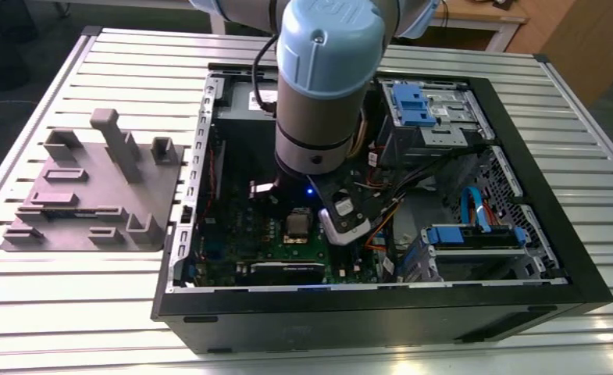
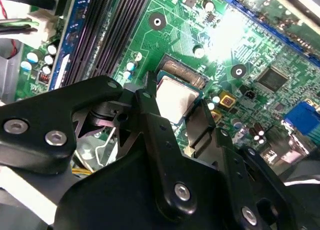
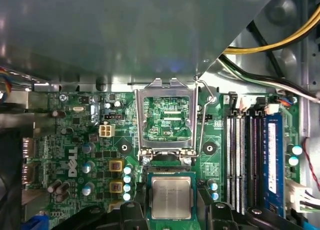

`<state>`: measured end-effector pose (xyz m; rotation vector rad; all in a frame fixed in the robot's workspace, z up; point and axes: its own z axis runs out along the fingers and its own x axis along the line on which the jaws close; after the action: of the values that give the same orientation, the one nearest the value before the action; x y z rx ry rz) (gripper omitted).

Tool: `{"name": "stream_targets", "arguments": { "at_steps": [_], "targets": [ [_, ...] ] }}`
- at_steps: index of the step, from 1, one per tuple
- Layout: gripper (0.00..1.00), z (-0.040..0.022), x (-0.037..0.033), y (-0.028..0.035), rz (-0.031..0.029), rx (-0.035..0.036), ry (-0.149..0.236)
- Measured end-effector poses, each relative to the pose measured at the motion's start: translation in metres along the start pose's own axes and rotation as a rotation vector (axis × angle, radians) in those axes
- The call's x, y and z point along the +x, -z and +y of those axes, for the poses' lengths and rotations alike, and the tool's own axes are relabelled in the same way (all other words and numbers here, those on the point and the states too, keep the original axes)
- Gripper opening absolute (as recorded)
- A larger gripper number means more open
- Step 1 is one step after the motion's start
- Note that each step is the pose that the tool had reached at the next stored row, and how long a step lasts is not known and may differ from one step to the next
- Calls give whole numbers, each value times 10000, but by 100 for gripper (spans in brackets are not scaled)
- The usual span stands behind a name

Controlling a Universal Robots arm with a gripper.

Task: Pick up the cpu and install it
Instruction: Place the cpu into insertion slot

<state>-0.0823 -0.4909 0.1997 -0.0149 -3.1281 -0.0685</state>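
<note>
Silver-topped, the cpu (image 3: 171, 197) is held over the socket of the green motherboard (image 3: 80, 140), just beside the raised metal socket frame (image 3: 166, 115). In the second wrist view the black claw (image 2: 176, 107) is closed to the chip's width, its fingers (image 2: 150, 102) against two opposite edges, gripping it. In the exterior view the arm (image 1: 322, 86) reaches down into the open computer case (image 1: 337, 324), which lies on the slatted tabletop (image 1: 77, 312) near a grey fixture (image 1: 93, 195).

We see the cpu (image 3: 171, 197), a small flat square chip with a silver-grey metal top and a thin green rim. It is held level, face up, over the green board (image 3: 75, 140), just beside the raised metal frame (image 3: 167, 87).
</note>
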Motion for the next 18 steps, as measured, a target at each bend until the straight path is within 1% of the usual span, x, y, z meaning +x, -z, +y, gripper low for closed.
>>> {"name": "stream_targets", "arguments": {
  "at_steps": [4, 10, 18],
  "targets": [
    [47, -21, 0, -30, 4, -1, -1],
    [47, -23, 4, -77, 6, 0, -6],
    [47, -26, 14, -113, 41, 6, -9]
  ]
}}
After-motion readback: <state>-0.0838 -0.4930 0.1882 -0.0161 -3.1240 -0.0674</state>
